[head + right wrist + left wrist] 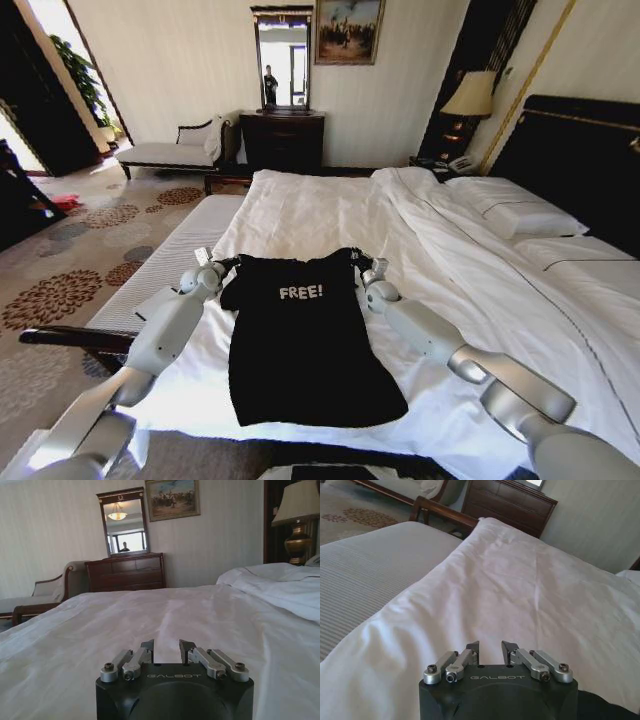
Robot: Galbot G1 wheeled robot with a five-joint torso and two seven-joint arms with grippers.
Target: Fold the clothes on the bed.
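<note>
Now | black T-shirt point(300, 335) flat on bed point(330, 210) | wrist views: jaws parted

Strong daylight is admitted from the far left doorway point(45, 20), which is blown out to white. The white duvet point(330, 215) is brightly lit and near glare. Wide-angle bending is seen along the edges. The unlit lamp point(298, 517) is softly blurred.

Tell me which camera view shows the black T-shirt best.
The head view: the black T-shirt lies spread on the bed, white lettering readable, an end effector at each shoulder. The left wrist view catches a dark sliver of it at the frame corner; the right wrist view shows white bedding.
</note>
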